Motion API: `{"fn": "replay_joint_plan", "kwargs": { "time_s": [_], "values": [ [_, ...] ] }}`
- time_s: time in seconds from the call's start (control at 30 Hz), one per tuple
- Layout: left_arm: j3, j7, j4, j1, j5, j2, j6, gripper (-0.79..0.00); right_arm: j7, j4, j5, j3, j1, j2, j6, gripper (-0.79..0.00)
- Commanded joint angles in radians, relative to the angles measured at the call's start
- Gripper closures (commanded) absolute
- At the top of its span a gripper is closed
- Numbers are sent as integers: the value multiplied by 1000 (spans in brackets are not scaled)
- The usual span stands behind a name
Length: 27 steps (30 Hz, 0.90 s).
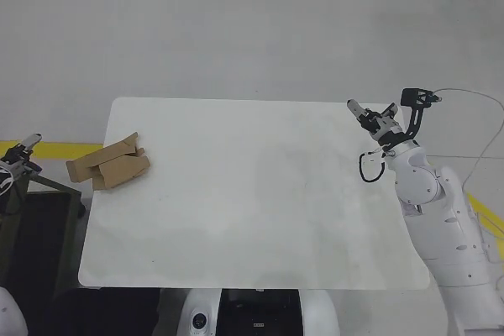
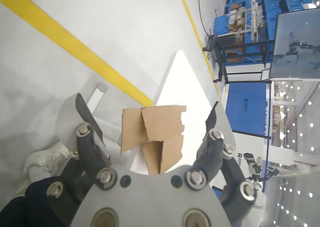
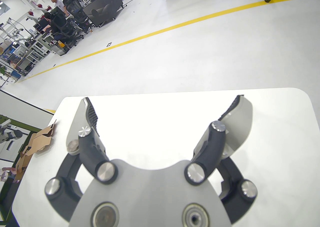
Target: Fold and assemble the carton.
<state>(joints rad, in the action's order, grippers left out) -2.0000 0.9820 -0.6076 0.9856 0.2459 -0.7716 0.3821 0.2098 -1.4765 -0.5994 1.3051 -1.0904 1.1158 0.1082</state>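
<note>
Two pincers are up on my screens, both empty. My left pincer hangs off the side of the bench above the floor, its fingers spread wide with nothing between them. The carton lies near it, straight ahead of those open fingers: a brown, mostly flat piece with loose flaps. Its long axis runs roughly along the line from one pincer to the other, a little skewed. One end pokes out past the bench edge toward the left pincer, and the other points across the bench at the right one. The bench top is white with rounded corners. My right pincer hovers over the opposite side, well apart from the carton, its fingers also wide open. The pale grey floor carries a yellow line running past the left pincer.
</note>
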Motion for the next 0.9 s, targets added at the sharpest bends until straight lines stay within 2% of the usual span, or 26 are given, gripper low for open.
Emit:
{"fn": "replay_joint_plan", "kwargs": {
  "time_s": [0.0,0.3,0.63,0.7,0.87],
  "values": [
    [15,7,16,-8,33,6,9,-785,0,0,0,0,0,0,0,-785],
    [105,96,91,-58,87,8,67,-785,0,0,0,0,0,0,0,-785],
    [174,109,170,-116,80,-2,86,-785,0,0,0,0,0,0,0,-785],
    [188,89,175,-122,104,0,83,-693,0,0,0,0,0,0,0,-785],
    [223,42,193,-136,144,-3,73,-634,0,0,0,0,0,0,0,-785]
  ]
}}
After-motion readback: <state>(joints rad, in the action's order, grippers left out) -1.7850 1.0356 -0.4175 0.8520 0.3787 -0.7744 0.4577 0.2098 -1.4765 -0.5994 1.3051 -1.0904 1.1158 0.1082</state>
